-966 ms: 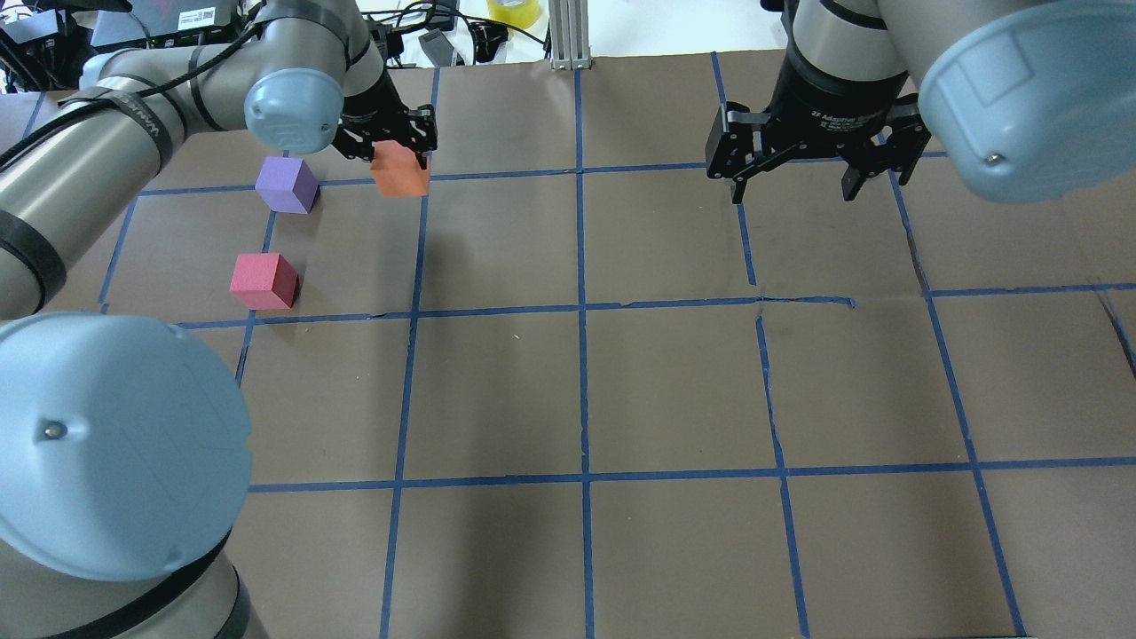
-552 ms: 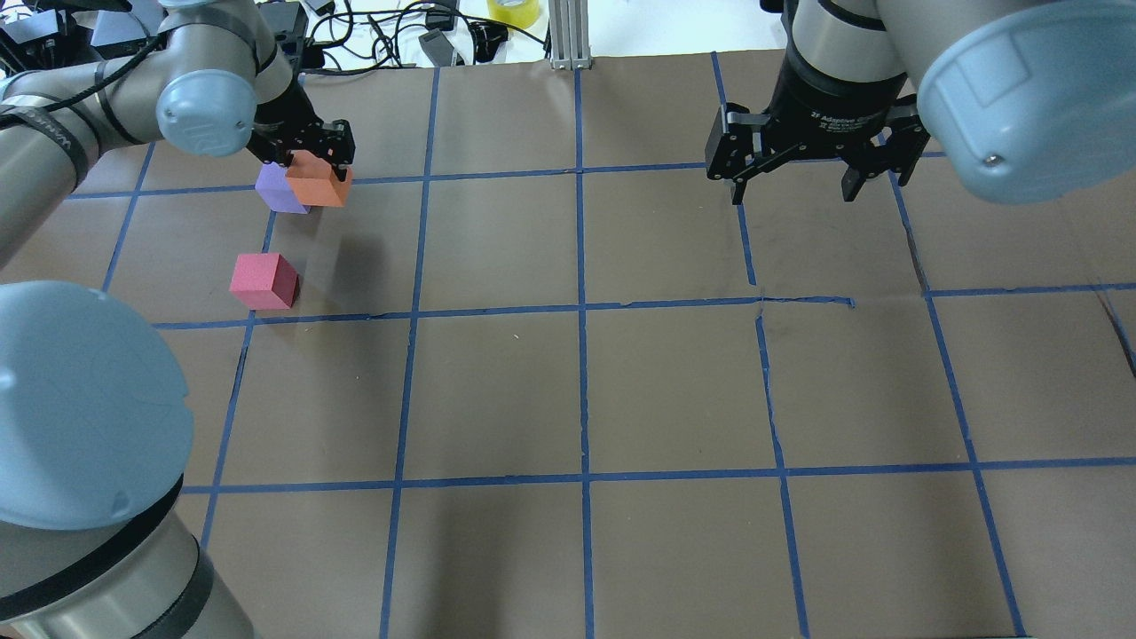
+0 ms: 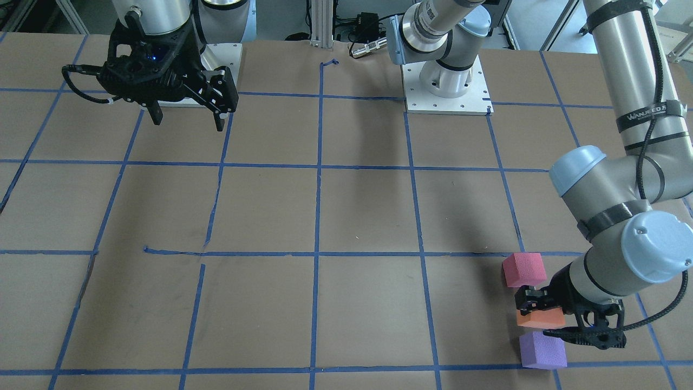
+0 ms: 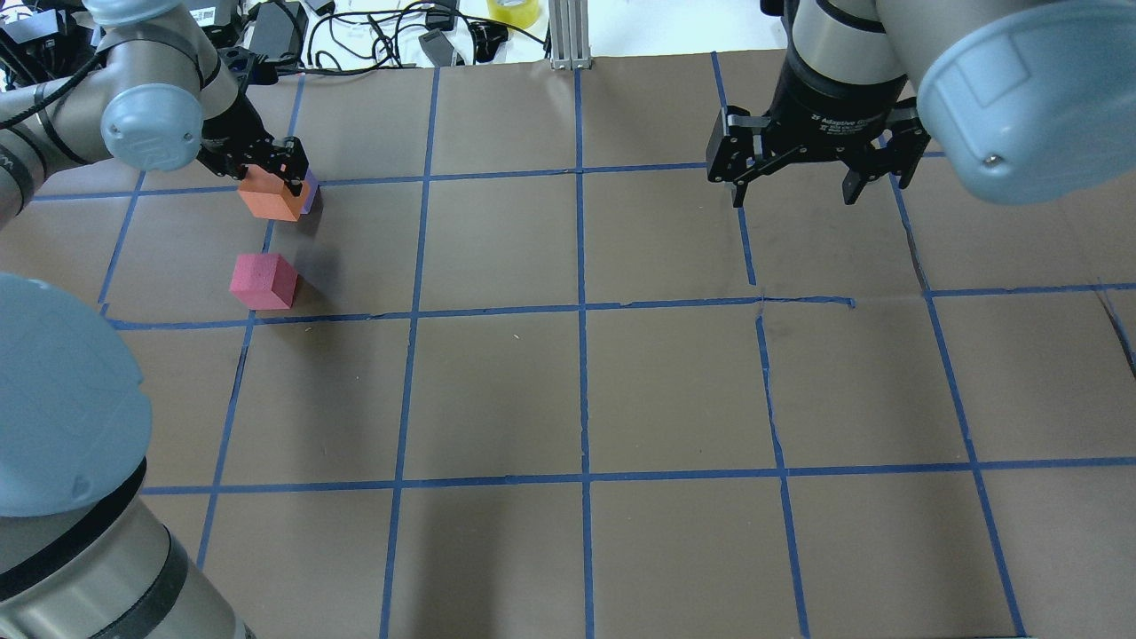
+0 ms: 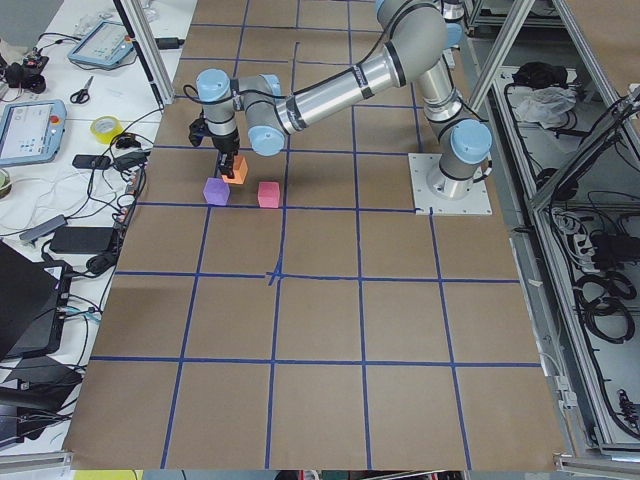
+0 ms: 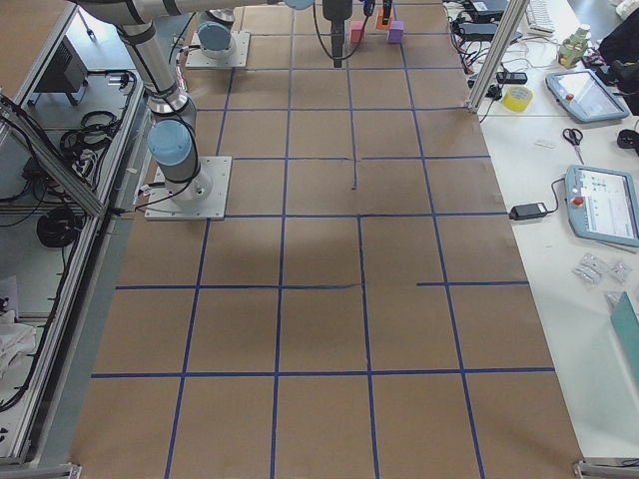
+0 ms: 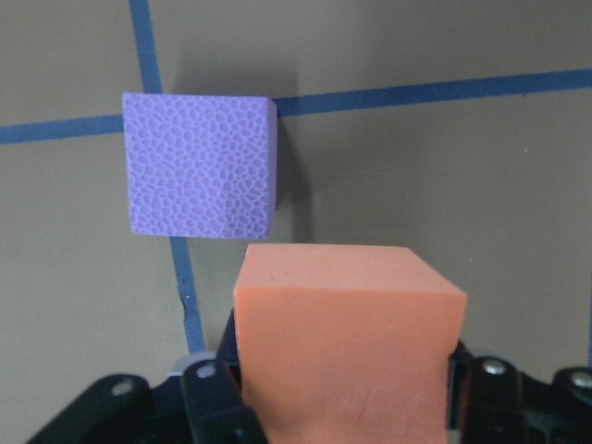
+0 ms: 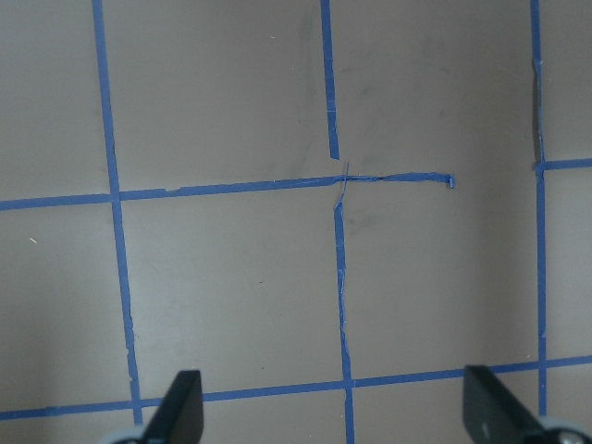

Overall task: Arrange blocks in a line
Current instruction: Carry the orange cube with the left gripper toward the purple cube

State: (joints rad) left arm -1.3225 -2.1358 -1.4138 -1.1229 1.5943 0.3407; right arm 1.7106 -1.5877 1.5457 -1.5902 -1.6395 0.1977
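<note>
My left gripper (image 4: 269, 182) is shut on the orange block (image 4: 269, 201) and holds it well above the table. In the front view the orange block (image 3: 540, 318) hangs between the pinkish-red block (image 3: 524, 269) and the purple block (image 3: 543, 350). From overhead the purple block (image 4: 311, 197) is mostly hidden behind the orange one, and the pinkish-red block (image 4: 263, 280) lies nearer to me. The left wrist view shows the orange block (image 7: 347, 342) in the jaws with the purple block (image 7: 201, 164) just beyond. My right gripper (image 4: 790, 188) is open and empty, far off to the right.
The brown table (image 4: 577, 390) is marked with a grid of blue tape. Cables, a roll of yellow tape (image 4: 513, 11) and an aluminium post (image 4: 568, 35) lie beyond its far edge. The arms' base plates (image 3: 446, 89) stand on my side of the table.
My left gripper has carried the orange block leftward, from right of the purple block to in front of it, over the gap between purple and pinkish-red. The right arm has not moved.
</note>
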